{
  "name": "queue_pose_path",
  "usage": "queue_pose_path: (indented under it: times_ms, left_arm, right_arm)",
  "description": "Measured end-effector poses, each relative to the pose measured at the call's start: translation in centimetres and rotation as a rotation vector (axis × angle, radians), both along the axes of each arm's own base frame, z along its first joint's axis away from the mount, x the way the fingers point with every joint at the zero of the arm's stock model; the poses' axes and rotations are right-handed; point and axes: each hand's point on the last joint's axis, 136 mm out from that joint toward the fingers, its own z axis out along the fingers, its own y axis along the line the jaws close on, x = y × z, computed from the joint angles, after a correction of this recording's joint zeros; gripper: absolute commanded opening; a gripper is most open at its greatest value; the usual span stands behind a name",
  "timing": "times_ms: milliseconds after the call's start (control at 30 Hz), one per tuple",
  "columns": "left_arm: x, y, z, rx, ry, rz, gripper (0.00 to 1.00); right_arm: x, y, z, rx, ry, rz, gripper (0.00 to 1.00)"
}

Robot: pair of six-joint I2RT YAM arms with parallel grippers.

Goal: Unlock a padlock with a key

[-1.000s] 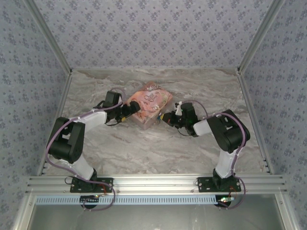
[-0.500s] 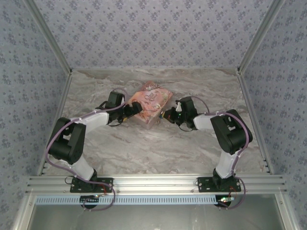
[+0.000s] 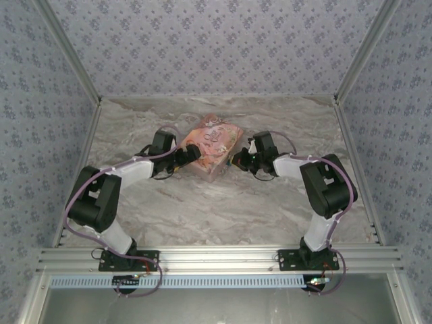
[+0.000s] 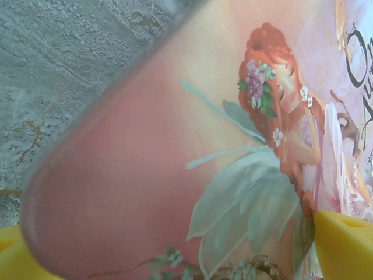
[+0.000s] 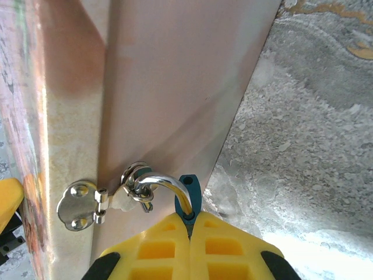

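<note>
Mostly, padlock (image 5: 189,190) body hid behind clamped right pincer (image 5: 191,217).

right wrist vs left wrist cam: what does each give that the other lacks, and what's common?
Right wrist: the padlock, its silvery shackle hooked through the ring of a metal hasp on the pink box, with the right gripper shut at its blue body. Left wrist: the box's illustrated face with a red-haired fairy, and the left gripper open, astride a corner of the box. Shared: the pink box and the marble table.
</note>
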Motion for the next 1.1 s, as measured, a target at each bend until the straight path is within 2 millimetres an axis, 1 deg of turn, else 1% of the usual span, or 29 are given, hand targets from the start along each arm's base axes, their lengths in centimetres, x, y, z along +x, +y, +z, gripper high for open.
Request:
queue_pose_path:
  times_ms: [300, 667, 833, 900, 1100]
  left_arm:
    - [0.0, 0.0, 0.0, -0.005, -0.005, 0.003, 0.99]
    - [0.0, 0.0, -0.1, -0.009, -0.004, 0.008, 0.99]
    - [-0.1, 0.0, -0.1, -0.009, -0.004, 0.008, 0.99]
    - [-0.1, 0.0, -0.1, -0.011, -0.008, 0.008, 0.99]
    - [-0.3, 0.4, -0.1, -0.013, -0.011, 0.014, 0.99]
  right_arm:
    - [0.2, -0.1, 0.2, -0.008, 0.003, 0.001, 0.02]
    - [1.2, -0.7, 0.9, -0.004, -0.011, -0.018, 0.01]
    - [3.6, -2.5, 1.9, -0.019, -0.058, -0.091, 0.01]
    - [4.2, -3.1, 2.2, -0.02, -0.072, -0.112, 0.01]
    - [4.4, -3.6, 2.0, -0.042, -0.081, -0.116, 0.01]
